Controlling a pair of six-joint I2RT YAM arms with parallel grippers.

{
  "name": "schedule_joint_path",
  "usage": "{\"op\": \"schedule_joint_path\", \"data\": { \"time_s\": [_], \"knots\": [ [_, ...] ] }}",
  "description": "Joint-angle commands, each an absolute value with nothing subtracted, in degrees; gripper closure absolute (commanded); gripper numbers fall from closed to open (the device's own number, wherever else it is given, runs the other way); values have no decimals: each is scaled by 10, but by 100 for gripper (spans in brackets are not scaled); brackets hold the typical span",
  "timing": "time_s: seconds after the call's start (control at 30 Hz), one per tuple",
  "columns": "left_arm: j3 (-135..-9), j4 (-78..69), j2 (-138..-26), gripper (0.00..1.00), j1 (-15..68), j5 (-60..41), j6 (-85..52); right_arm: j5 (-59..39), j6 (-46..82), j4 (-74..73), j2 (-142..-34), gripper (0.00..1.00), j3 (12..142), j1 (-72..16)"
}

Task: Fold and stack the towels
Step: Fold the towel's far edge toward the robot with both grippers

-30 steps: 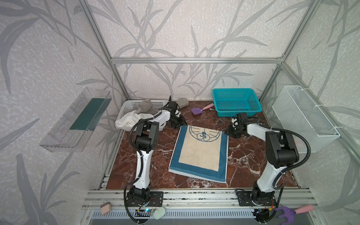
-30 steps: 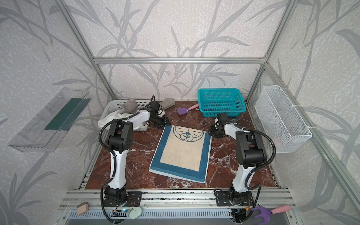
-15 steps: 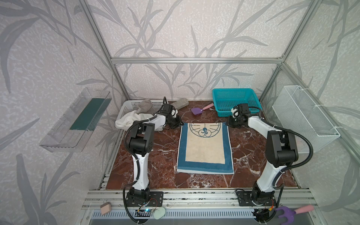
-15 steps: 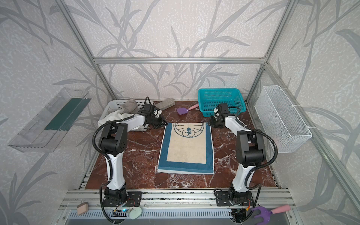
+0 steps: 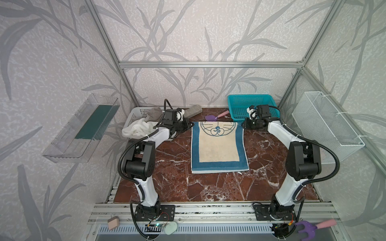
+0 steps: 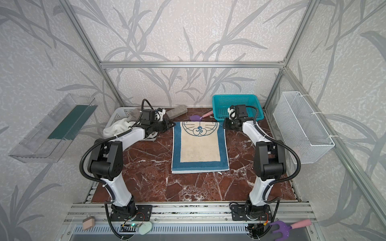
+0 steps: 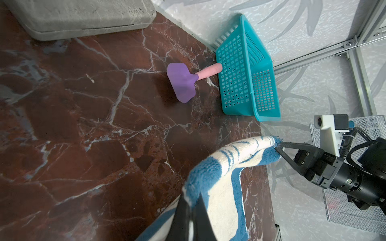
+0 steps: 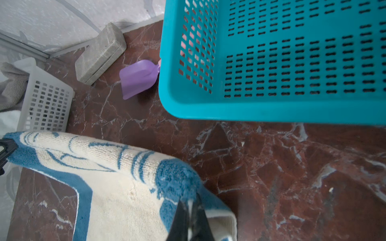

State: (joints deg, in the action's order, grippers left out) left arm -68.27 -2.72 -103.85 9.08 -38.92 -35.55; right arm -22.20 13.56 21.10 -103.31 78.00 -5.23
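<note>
The blue-bordered beige towel (image 5: 218,146) is spread flat on the middle of the marble worktop (image 5: 208,187), with the cartoon outline at its far end. Its far left corner is pinched in the closed left pincer (image 5: 191,124) and its far right corner in the closed right pincer (image 5: 243,125). In the wrist views that far edge is seen raised off the worktop. The white towel (image 5: 137,128) and the grey-taupe towel (image 5: 154,112) are heaped in the white basket (image 5: 137,111) at the far left. A purple scoop (image 5: 211,117) is seen beside the teal basket (image 5: 240,104).

Both top views looked down from high front over whole worktop (image 5: 208,187); wrist cameras sat close, both caught the towel (image 7: 225,200) edge.
</note>
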Motion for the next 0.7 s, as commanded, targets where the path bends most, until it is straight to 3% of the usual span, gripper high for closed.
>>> {"op": "schedule_joint_path", "data": {
  "time_s": [0.0, 0.23, 0.67],
  "knots": [
    [-633, -49, -1000, 100, 98, -378, -339, -255, 122, 208, -988, 100, 727, -49],
    [-523, -59, -946, 100, 122, -343, -325, -266, 141, 165, -942, 100, 604, -50],
    [-494, 6, -867, 100, 130, -331, -301, -263, 137, 254, -853, 100, 596, -49]
  ]
}}
